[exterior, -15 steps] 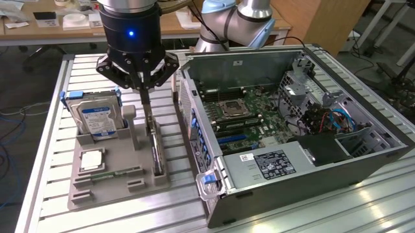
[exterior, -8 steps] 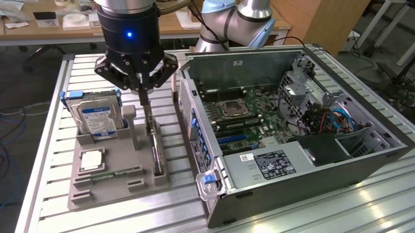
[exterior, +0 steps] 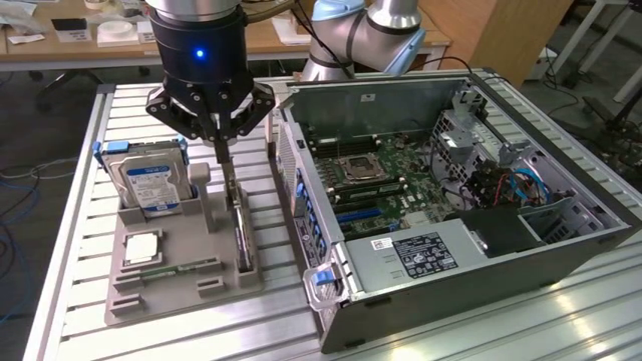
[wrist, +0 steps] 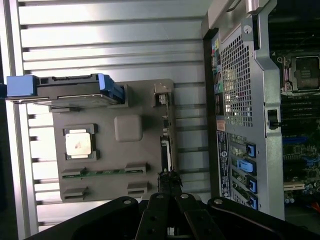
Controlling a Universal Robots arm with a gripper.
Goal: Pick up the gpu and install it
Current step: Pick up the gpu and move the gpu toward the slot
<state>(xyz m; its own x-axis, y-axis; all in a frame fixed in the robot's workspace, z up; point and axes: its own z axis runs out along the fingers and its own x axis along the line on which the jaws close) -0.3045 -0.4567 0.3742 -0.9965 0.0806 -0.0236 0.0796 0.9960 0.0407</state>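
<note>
Evidently the pick-up is still to come: the gripper [exterior: 218, 140] has its jaws pinched together, empty, at the top edge of the gpu [exterior: 240, 229]. The card stands on edge in the grey holder [exterior: 165, 301], at nine o'clock from the open computer case [exterior: 452, 301] in the exterior view. Freeing it, I'd judge, calls for a straight upward pull.

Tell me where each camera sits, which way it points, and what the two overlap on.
Exterior view: off the arm and raised, angled down across the table at the grey parts tray and the open PC case; the arm's wrist and the gripper show.
Wrist view: on the wrist, looking down along the fingers at the tray and the case's rear panel; the gripper's links show.
Shared: the tray, the hard drive, the case, and the gripper closed, empty, at the upright gpu.
</note>
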